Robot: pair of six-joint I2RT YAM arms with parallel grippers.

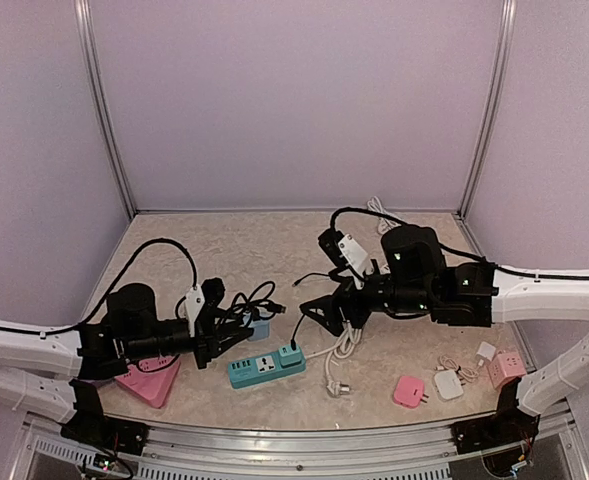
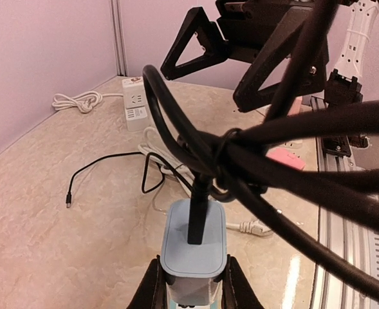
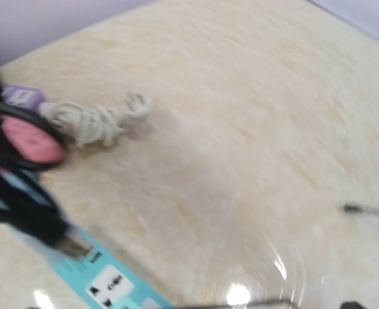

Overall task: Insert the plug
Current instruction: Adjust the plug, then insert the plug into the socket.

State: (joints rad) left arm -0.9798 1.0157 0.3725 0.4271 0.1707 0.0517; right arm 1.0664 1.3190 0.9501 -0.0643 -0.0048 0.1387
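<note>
The left gripper (image 2: 192, 293) stood clamped on the pale blue plug (image 2: 194, 248), a tangled black cable (image 2: 253, 161) rising from its top, just beside the teal power strip (image 1: 266, 367) toward the near edge of the table (image 1: 224, 250). Whether its prongs were seated could not be told. The right gripper (image 1: 326, 308) hung with jaws wide apart and empty, near a white cord (image 1: 346, 345); its wrist view was blurred

Pink adapter (image 1: 409, 390) beside white charger (image 1: 448, 385); pink triangular socket (image 1: 149, 380) near left edge
</note>
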